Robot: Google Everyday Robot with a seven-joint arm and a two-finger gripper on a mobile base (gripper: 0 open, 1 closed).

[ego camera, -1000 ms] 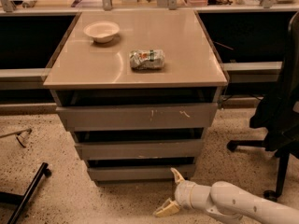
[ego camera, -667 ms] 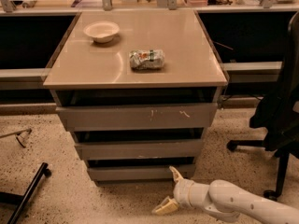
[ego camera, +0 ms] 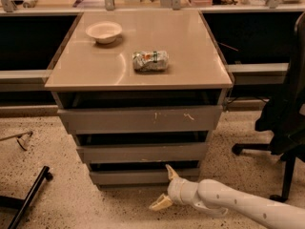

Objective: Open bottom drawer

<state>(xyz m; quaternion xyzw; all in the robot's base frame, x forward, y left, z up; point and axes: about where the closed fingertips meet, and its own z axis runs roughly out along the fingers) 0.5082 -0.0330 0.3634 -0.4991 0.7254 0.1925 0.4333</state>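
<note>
A three-drawer cabinet stands in the middle of the camera view. The bottom drawer [ego camera: 138, 176] is the narrowest, plain grey front, near the floor. Above it are the mid-width front [ego camera: 143, 152] and the widest front [ego camera: 140, 119] with white scratch marks. My gripper [ego camera: 167, 188] is low in front of the bottom drawer's right part, open. Its upper finger [ego camera: 171, 172] reaches up against the drawer's top edge; its lower finger [ego camera: 161, 203] points down-left over the floor. The white arm [ego camera: 238, 204] comes in from the lower right.
On the cabinet top lie a white bowl [ego camera: 104, 31] and a crumpled packet [ego camera: 150, 60]. A black office chair [ego camera: 286, 123] stands on the right. A black bar [ego camera: 28, 194] lies on the speckled floor at left. Dark shelving runs behind.
The gripper has shifted slightly left and closer to the bottom drawer front. The drawers have not visibly moved.
</note>
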